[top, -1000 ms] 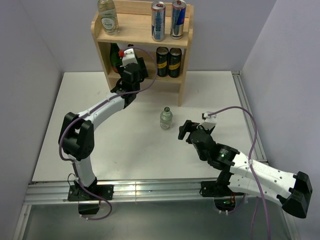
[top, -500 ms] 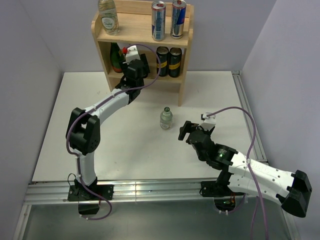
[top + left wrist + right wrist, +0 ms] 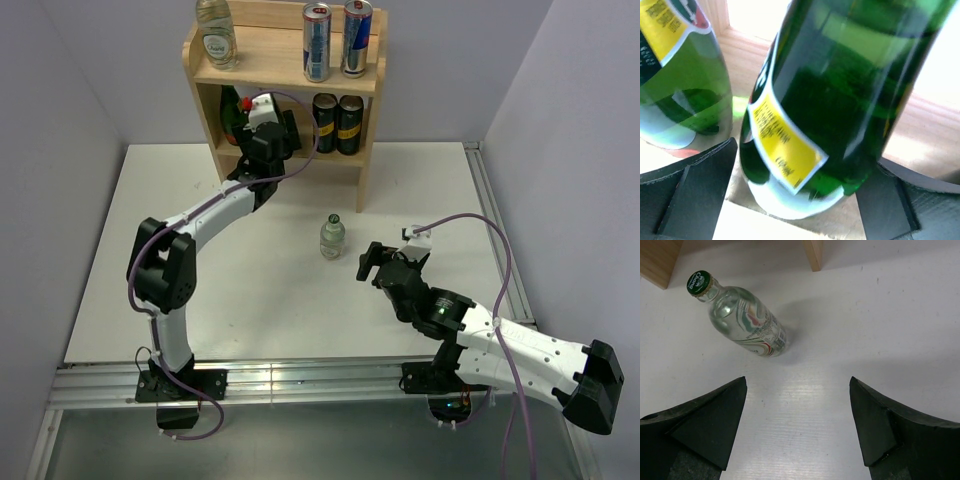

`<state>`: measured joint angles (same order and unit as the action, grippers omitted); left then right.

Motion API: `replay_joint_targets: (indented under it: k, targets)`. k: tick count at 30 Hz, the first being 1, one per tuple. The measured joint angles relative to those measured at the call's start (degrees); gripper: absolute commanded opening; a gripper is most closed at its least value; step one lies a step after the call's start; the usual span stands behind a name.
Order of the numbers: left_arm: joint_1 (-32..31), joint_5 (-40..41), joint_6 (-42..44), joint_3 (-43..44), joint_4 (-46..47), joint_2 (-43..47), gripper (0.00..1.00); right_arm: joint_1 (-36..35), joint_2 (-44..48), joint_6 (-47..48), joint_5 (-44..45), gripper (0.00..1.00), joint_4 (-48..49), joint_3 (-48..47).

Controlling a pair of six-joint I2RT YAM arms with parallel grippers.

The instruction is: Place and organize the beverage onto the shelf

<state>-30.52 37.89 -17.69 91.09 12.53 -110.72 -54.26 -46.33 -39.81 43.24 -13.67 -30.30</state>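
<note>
I've just released the green bottle point(image 3: 840, 100) on the shelf point(image 3: 285, 75), left gripper point(image 3: 264, 112) open; right gripper point(image 3: 797, 381), also open, faces the last clear bottle point(image 3: 747, 315)

Shelf point(image 3: 285, 60): light natural wood, matt, fine grain showing on the boards.
Green bottles point(image 3: 840, 100): dark green glass, high gloss, bright reflections; yellow label, smooth, paper-like.
Clear bottle point(image 3: 742, 322): clear glass, glossy; pale printed label; green cap, metal by the look.
Slim cans point(image 3: 316, 42): silver-and-blue metal, shiny.
Dark cans point(image 3: 324, 123): black with gold print, glossy.
Surface point(image 3: 250, 290): white, matt, smooth.
Left end effector fingers point(image 3: 687, 195), right end effector fingers point(image 3: 705, 425): black plastic, matt, faintly ridged.
</note>
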Motion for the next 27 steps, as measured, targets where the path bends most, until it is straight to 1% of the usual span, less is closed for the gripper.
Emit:
replay_joint_targets:
  k: [14, 19, 24, 27]
  targets:
    - [-0.2, -4.6, -0.1, -5.7, -1.9, 8.5, 0.99, 0.0, 0.6, -0.6, 0.0, 0.90, -0.1, 0.0]
    - [-0.4, -6.8, -0.3, -9.5, -4.3, 12.3, 0.99, 0.0, 1.1, -1.1, 0.0, 0.90, -0.4, 0.5]
    - [-2.1, -8.1, -2.0, -19.2, -6.2, 21.1, 0.99, 0.0, 1.2, -1.3, 0.2, 0.90, -1.5, 0.9]
    - [-6.2, -6.6, -3.8, -26.9, -6.9, 28.2, 0.99, 0.0, 1.2, -1.4, 0.3, 0.90, -1.7, 0.9]
